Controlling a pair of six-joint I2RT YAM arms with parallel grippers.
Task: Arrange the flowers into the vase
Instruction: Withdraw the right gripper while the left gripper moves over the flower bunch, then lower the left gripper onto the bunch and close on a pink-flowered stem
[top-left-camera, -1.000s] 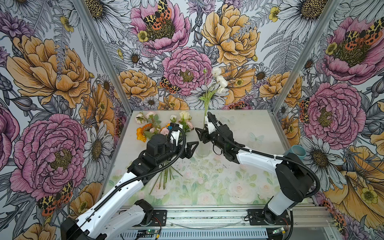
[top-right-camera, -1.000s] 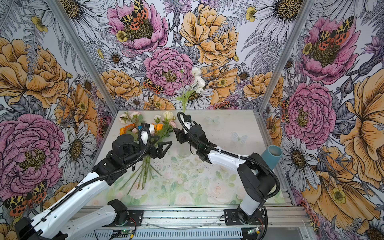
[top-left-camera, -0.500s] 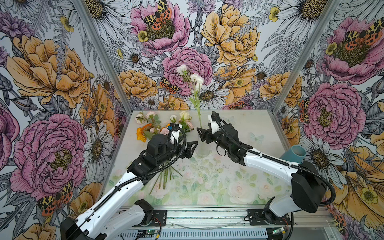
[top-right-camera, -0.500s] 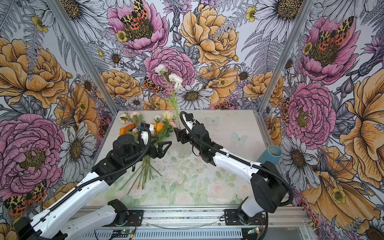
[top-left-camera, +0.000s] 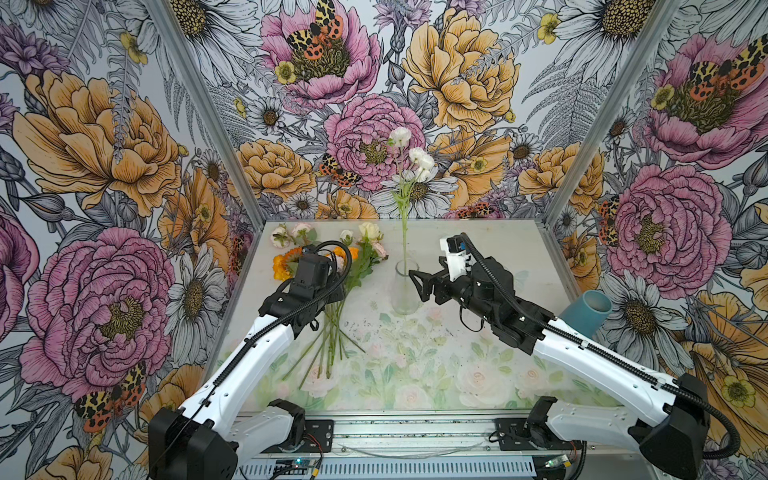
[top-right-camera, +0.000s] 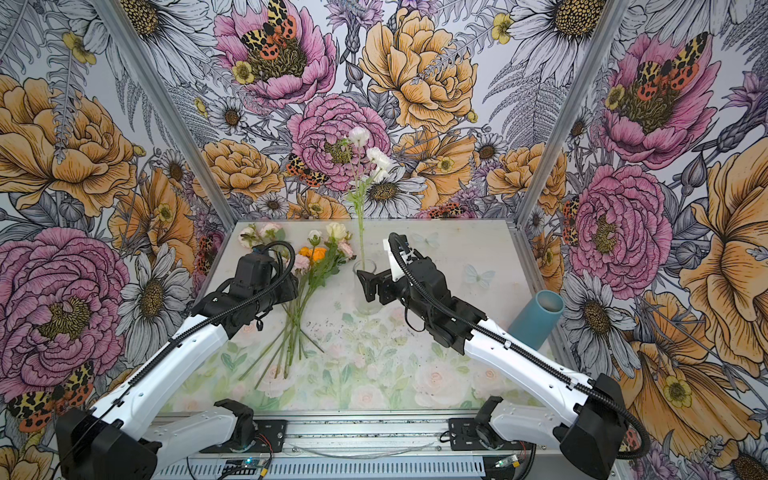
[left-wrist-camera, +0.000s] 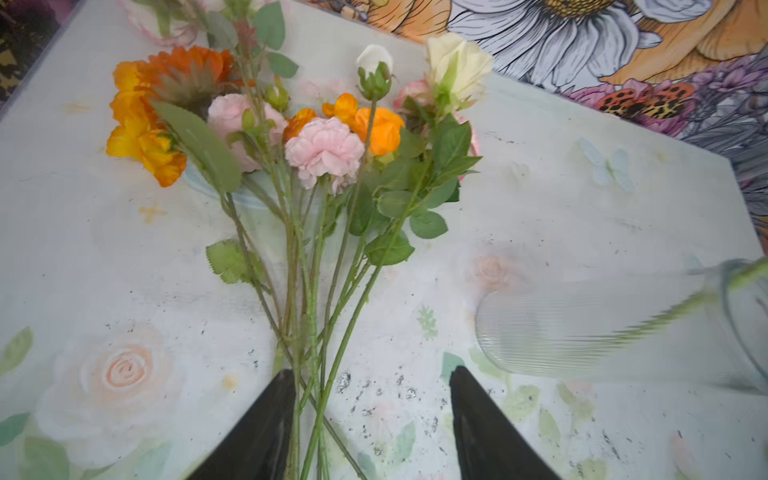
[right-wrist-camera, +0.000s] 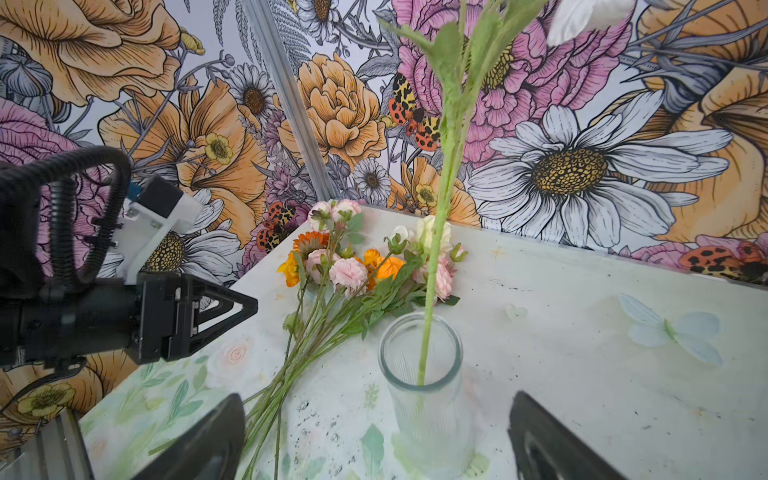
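Green stems of flowers (left-wrist-camera: 316, 232) lying bunched on table (top-left-camera: 498, 241), pointing straight back between jaws of my left gripper (left-wrist-camera: 372, 370), blooms facing away. Jaws standing apart, straddling stems, pinching nothing. My right gripper (right-wrist-camera: 378, 397) gaping either side of vase (top-left-camera: 405, 286), white flower (top-left-camera: 422, 160) standing inside. Left arm sitting nearer bunch.

A clear vase (top-right-camera: 366, 307) stands mid-table (top-right-camera: 457, 257), holding one upright stem (top-right-camera: 360, 224) topped with white blooms. The right gripper (top-right-camera: 366, 286) overlaps the glass below its rim, jaws spread; whether it touches cannot be told. Left of the vase, loose flowers (top-right-camera: 309, 266) lie fanned, stems toward the front. The left gripper (top-right-camera: 292, 291) is over their stems, jaws hidden. A teal tube (top-right-camera: 536, 320) leans at the right wall.
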